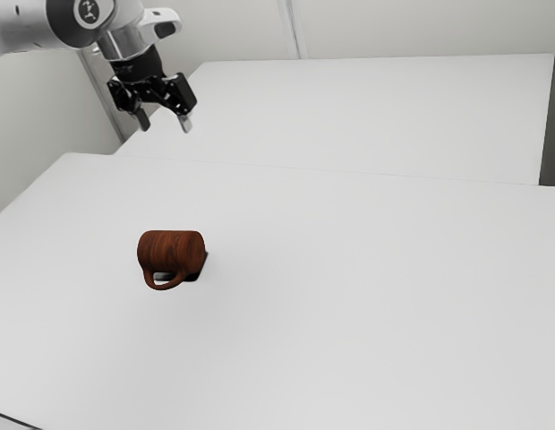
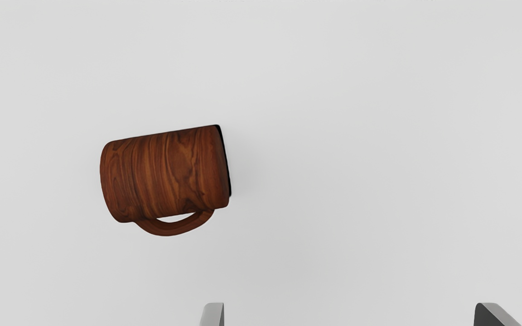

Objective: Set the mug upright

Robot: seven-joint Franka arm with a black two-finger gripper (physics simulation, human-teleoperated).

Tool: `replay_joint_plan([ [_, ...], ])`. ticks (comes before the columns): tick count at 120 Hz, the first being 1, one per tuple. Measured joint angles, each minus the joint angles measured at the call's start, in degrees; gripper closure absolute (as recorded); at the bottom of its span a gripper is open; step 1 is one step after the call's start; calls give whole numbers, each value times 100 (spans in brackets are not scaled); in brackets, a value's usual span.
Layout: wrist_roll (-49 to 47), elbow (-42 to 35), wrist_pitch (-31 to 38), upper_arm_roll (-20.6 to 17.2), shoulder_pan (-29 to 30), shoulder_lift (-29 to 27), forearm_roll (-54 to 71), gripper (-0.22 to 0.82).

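On the worktop [image 1: 349, 340], see the mug [image 1: 173, 251] lying on its side. Note the dark reddish-brown body, with a streaked wood grain running round it. Find the handle [image 1: 166, 286] on the side toward the exterior view's near edge, with a strip of pale worktop showing through its loop. Spot a black edge [image 2: 227, 167] along one end of the mug, on the side toward the exterior view's right.

Above the worktop, toward the upper left of the exterior view, hold the claw [image 1: 166, 125] wide open – with its fingers [image 2: 213, 315] well apart, pointing down, and with nothing gripped between them. Come in with the arm [image 1: 22, 27] from the exterior view's upper left. Have clear space between claw and mug, without any touch.

In the wrist view, see the mug out ahead of the fingertips, over toward one finger rather than centred between the two – with its handle on the side nearer the fingers. Beyond the worktop in the exterior view, see a broad white surface [image 1: 367, 116] in front of pale walls [image 1: 421, 27]. Down in that view's lower left corner, pick out a thin dark line [image 1: 16, 420].
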Motion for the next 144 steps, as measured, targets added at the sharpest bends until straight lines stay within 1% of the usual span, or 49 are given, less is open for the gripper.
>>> replay_joint_plan([
  [37, -5, -35, 53, 1, -210, -77, -25, 0],
  [69, -11, -576, 154, 128, -465, -293, -95, 0],
  [79, -27, -751, 89, 344, -574, -383, -232, 0],
  [101, -14, -1195, 218, 657, -92, -373, -577, 0],
  [109, 89, -1333, 343, 838, 3, -356, -697, 0],
  [125, 461, -1506, 650, 1222, 76, -205, -969, 0],
  [144, 1178, -1859, 1051, 1678, 111, -35, -1457, 0],
])
